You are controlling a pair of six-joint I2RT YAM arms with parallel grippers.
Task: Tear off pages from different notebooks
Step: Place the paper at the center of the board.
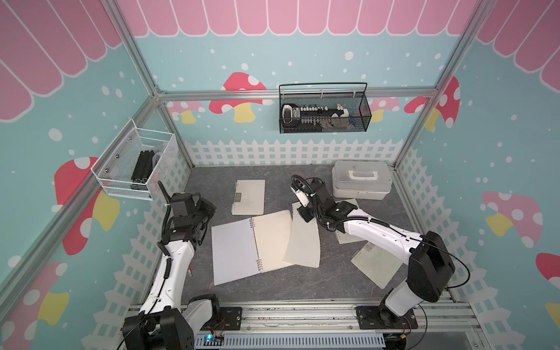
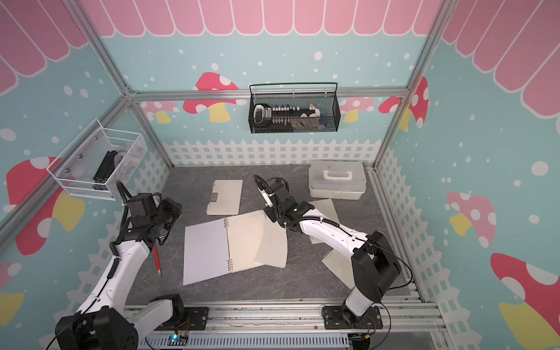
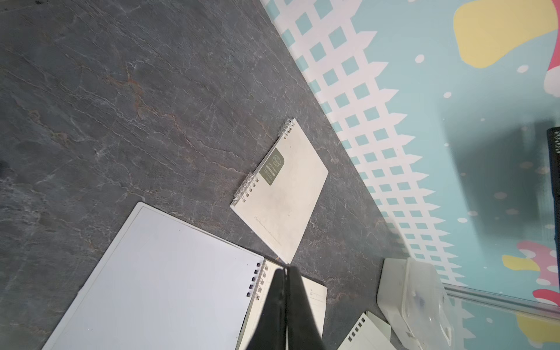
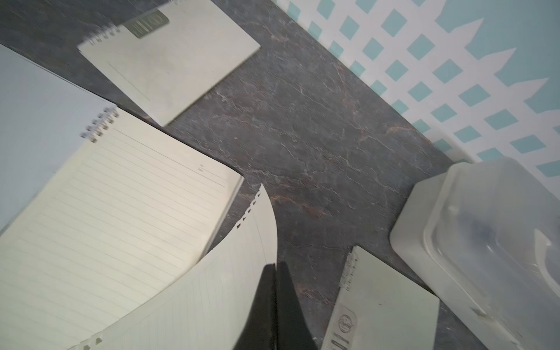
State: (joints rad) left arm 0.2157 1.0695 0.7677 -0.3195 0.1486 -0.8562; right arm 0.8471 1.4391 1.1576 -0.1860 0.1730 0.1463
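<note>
Right arm (image 1: pixel 372 233) reaches forward, right fingers (image 4: pixel 263 303) pinching a curled page (image 4: pixel 188 303); left arm (image 1: pixel 175 257) folded, left fingers (image 3: pixel 275 303) closed empty.

- large open spiral-bound cream notebook (image 1: pixel 239 251) lies mid-way across the dark stone-look tabletop (image 1: pixel 303 285)
- small closed cream spiral notebook (image 1: pixel 250 197) lies just behind it
- cream lined paper page (image 1: pixel 303 242) overlaps its right edge
- third cream notebook (image 1: pixel 348 238) lies to its right; fourth cream notebook (image 1: pixel 375 266) lies right too, nearer the front
- white lidded plastic box (image 1: pixel 360 180) stands behind it, to the right
- red pencil (image 2: pixel 157 260) lies to its left
</note>
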